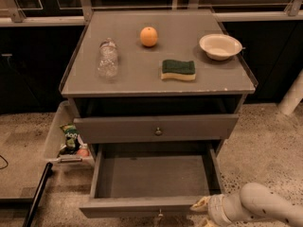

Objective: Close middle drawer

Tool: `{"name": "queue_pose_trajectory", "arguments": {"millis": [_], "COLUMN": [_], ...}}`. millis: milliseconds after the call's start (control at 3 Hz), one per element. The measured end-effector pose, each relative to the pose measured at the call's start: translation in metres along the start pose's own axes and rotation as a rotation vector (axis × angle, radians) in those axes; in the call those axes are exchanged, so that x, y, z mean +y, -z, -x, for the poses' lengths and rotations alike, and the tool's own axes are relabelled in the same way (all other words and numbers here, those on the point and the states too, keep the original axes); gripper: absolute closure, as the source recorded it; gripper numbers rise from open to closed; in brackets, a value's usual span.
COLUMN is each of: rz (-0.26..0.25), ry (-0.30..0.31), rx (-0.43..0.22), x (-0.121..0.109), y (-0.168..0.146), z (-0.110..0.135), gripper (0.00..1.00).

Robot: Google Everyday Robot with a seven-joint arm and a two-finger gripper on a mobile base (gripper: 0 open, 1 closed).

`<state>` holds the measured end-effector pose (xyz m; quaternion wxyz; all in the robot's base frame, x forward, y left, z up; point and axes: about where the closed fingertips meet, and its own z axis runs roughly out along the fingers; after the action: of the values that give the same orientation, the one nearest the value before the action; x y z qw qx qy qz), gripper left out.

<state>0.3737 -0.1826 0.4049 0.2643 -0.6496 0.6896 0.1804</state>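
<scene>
The middle drawer [150, 176] is pulled far out of the grey cabinet and is empty inside. Its plain front [137, 206] faces me low in the view, with a small knob [160, 214] at its centre. Above it, the upper drawer front [156, 128] with its own knob stands a little way out. My gripper [200, 206] comes in from the lower right on a white arm [260, 206]. Its tip is at the right end of the middle drawer's front, touching or very near it. The lowest drawer is hidden.
On the cabinet top [132, 82] are a lying clear bottle [108, 58], an orange [148, 36], a green-and-yellow sponge [178, 70] and a white bowl [220, 46]. A white bin [53, 135] of snack packets stands left. A black pole [38, 193] and a white post [292, 96] flank the cabinet.
</scene>
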Motion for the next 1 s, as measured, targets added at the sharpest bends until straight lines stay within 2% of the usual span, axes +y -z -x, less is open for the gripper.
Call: {"name": "queue_pose_trajectory", "arguments": {"millis": [333, 667, 1000], "rz": [-0.013, -0.055, -0.100], "ry": [0.012, 0.039, 0.075], "rx": [-0.003, -0.004, -0.013], "x": [-0.006, -0.030, -0.083], "y": [0.001, 0.004, 0.001], "z": [0.001, 0.004, 0.003], "gripper": [0.00, 0.10, 0.34]}}
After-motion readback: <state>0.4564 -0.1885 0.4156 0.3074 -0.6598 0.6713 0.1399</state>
